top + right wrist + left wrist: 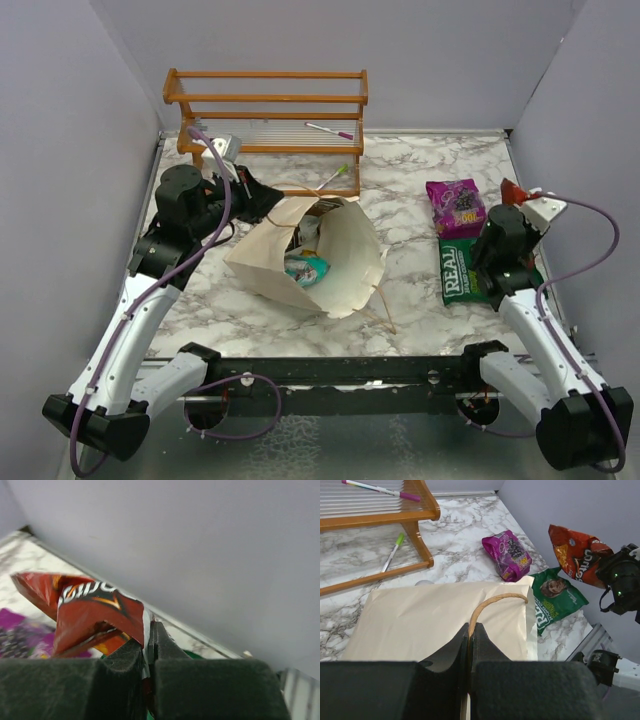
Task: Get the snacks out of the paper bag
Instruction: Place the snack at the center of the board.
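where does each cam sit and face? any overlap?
Top external: above and behind the bases, looking down on the table; left arm and right arm both show.
Left wrist: on the left arm, facing over the paper bag toward the right side; left gripper shut on the string handle.
Right wrist: on the right arm, facing the grey wall; right gripper shut on the red packet.
Shared: all three show the red packet and purple packet.

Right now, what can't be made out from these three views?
Top view: inside the cream paper bag, only a teal packet and some whitish and dark ones show at the mouth; the walls hide anything deeper.
Right wrist view: the red-orange foil packet is blurred, its lower edge behind the right gripper.
Top view: the right arm covers the right side of the green foil packet.
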Motion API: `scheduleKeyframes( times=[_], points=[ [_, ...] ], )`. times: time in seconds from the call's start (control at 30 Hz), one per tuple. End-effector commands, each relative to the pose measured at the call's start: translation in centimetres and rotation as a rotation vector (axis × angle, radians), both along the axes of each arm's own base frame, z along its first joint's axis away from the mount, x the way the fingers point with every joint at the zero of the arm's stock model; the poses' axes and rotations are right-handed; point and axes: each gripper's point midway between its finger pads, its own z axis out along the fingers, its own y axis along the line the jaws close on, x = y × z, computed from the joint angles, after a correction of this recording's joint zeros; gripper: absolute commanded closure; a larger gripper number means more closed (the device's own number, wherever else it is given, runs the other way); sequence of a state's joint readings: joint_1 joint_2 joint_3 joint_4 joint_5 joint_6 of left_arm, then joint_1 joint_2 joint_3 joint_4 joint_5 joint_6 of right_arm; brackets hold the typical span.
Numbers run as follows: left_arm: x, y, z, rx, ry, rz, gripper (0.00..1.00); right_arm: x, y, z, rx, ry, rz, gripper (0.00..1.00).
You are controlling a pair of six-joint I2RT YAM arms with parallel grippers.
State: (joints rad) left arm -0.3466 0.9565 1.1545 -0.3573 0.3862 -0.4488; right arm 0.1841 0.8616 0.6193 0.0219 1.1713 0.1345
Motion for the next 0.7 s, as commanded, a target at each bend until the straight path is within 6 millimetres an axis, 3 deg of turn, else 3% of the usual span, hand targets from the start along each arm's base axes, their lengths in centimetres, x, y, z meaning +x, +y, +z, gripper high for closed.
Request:
scheduleKeyframes(
  times=[0.0,0.1,0.2,0.27,0.37,0.57,0.67],
  points=[
    [-0.7,-0.6,1.1,-0.018,-0.058,-0.062,1.0,-1.3,-2.3,0.4,-0.032,0.007,-0.178,0.98],
    [-1.1,-0.8,1.3,-0.021,-0.075,-0.086,1.0,-0.6,-2.1,-1.7,-0.009,0.076,-0.173,0.98],
    [-1.6,-0.7,1.4,-0.025,-0.095,-0.095,1.0,-0.6,-1.1,-6.4,0.096,0.174,-0.14,0.98],
    [-1.9,-0.7,1.5,-0.027,-0.107,-0.097,1.0,0.2,0.2,-9.1,0.19,0.207,-0.086,0.98],
    [-2.3,-0.4,1.6,-0.027,-0.115,-0.092,1.0,2.8,3.1,-11.9,0.29,0.252,0.127,0.98],
    [-2.9,0.3,1.9,-0.016,-0.122,-0.066,1.0,4.3,7.8,-14.8,0.449,0.225,0.41,0.98],
    [-2.9,0.4,1.7,-0.016,-0.113,-0.053,1.0,5.0,10.9,-14.7,0.522,0.191,0.582,0.87]
  ],
)
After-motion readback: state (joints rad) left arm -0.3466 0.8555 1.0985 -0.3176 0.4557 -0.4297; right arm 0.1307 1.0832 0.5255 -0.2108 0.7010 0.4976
